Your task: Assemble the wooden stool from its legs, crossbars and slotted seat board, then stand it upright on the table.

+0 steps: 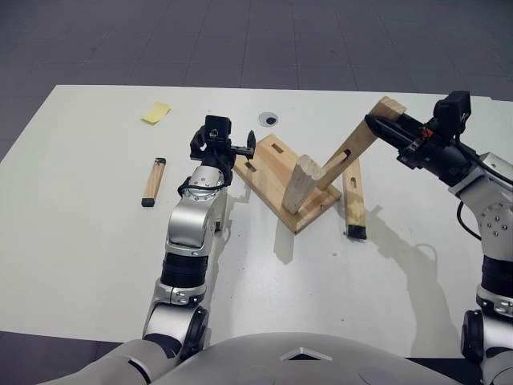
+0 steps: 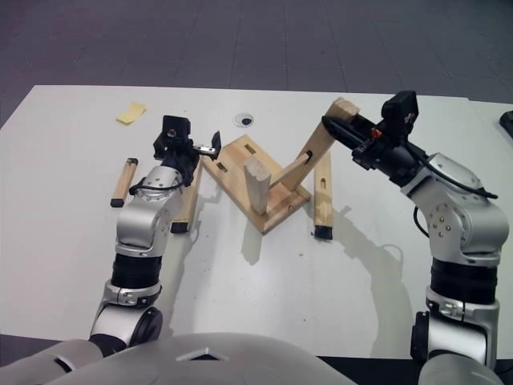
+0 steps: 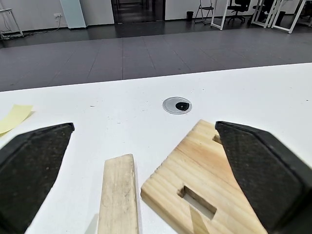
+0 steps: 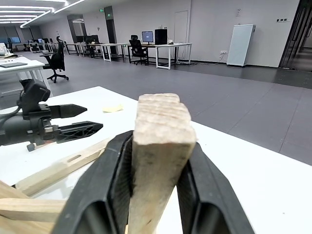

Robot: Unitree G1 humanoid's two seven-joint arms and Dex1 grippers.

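The board [image 1: 276,164] lies flat in the middle of the surface [image 1: 96,241], with an upright leg [image 1: 304,183] standing on it. A tilted leg [image 1: 353,151] rises from the board's right side to the right gripper [image 1: 377,124], which is clamped on its top end. The left gripper [image 1: 248,154], fingers apart, is at the board's left corner. A loose leg [image 1: 354,200] lies just right of the board, and a short stick [image 1: 153,181] lies well to the left.

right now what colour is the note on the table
The note is yellow; the left eye view shows it best.
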